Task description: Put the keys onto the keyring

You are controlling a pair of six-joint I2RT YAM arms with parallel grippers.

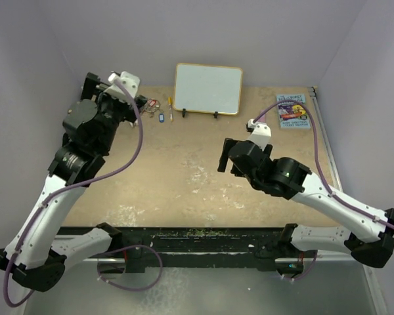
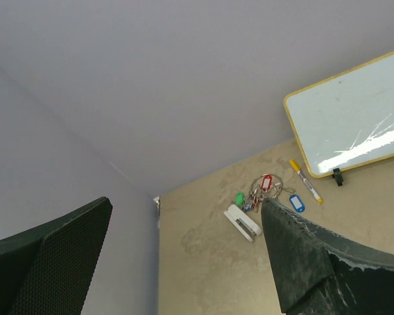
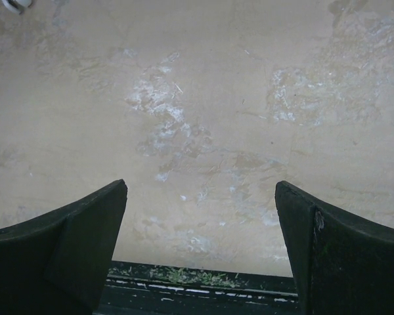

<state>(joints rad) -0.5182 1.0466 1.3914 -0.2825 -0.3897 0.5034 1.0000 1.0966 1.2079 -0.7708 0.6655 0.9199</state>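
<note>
The keyring [image 2: 261, 189], a thin silver ring with small keys, a red tag [image 2: 266, 182] and a blue tag [image 2: 297, 203], lies on the tan table near the far left corner. A key with a green tag [image 2: 240, 198] lies just left of it. In the top view the bunch [image 1: 152, 104] sits beside the left arm's wrist. My left gripper [image 2: 186, 203] is open and empty, high above the table. My right gripper [image 3: 200, 186] is open and empty over bare table at mid right [image 1: 224, 159].
A white stapler-like block [image 2: 242, 222] lies beside the green tag. A yellow pen [image 2: 306, 182] lies right of the ring. A white framed board [image 1: 208, 88] stands at the back. A book [image 1: 293, 110] lies at the back right. The table's near edge [image 3: 197, 282] shows below my right gripper.
</note>
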